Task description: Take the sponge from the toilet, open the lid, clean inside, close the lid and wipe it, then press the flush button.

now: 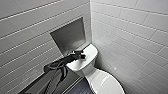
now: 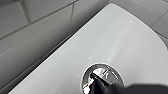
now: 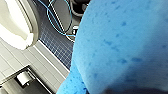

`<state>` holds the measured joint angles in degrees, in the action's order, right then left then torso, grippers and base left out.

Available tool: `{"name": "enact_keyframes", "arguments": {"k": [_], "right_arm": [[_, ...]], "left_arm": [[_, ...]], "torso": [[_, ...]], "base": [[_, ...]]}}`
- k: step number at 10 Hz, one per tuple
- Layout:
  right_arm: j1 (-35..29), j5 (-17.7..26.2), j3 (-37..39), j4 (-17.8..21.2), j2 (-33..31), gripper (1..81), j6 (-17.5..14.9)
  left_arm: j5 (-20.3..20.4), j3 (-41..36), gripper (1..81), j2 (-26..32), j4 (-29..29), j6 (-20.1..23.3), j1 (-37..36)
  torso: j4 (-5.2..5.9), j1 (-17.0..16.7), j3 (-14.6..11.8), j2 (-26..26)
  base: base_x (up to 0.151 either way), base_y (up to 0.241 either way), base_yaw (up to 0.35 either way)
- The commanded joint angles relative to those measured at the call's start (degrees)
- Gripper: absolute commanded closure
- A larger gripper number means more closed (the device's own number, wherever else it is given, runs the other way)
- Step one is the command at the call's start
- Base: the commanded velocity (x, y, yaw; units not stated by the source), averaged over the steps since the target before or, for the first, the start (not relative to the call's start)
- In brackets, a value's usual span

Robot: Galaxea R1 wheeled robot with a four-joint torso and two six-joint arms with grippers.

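Observation:
The white toilet stands in the tiled corner with its lid down. My left arm comes in from the lower left, and its left gripper is shut over the tank top. In the left wrist view its dark fingertip rests on the round chrome flush button set in the tank top. The bright blue sponge looms close in the right wrist view, and my right gripper is shut on it, away from the toilet bowl's side.
A flat grey panel sits on the wall just behind the tank. Tiled walls close in on both sides. Below the sponge lie a dark blue tiled floor, a thin blue cable and a paper roll holder.

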<state>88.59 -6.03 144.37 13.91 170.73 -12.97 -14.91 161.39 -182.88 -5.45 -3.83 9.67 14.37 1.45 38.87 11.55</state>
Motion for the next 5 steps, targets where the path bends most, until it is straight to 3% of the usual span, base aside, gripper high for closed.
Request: {"name": "enact_keyframes", "arguments": {"k": [1, 3, 5], "right_arm": [[1.6, 5.2, -1.1, -0.1, 0.8, 81.1, 0.1], [1.4, 5.3, -1.0, -0.1, 0.8, 81.1, 0.1], [1.1, 5.3, -1.0, -0.1, 0.8, 81.1, 0.1]], "left_arm": [[-6.8, 0.5, 81.1, -2.1, -3.9, 0.0, -11.5], [-10.6, -7.0, 81.1, -0.1, -7.8, 0.1, -13.2], [-10.5, -21.5, 81.1, 6.6, -9.0, 0.0, -13.3]], "torso": [[0.0, 0.0, 0.0, 0.0], [0.0, 0.0, 0.0, 0.0], [0.0, 0.0, 0.0, 0.0]], "base": [[0.0, 0.0, 0.0], [0.0, 0.0, 0.0], [0.0, 0.0, 0.0]]}}
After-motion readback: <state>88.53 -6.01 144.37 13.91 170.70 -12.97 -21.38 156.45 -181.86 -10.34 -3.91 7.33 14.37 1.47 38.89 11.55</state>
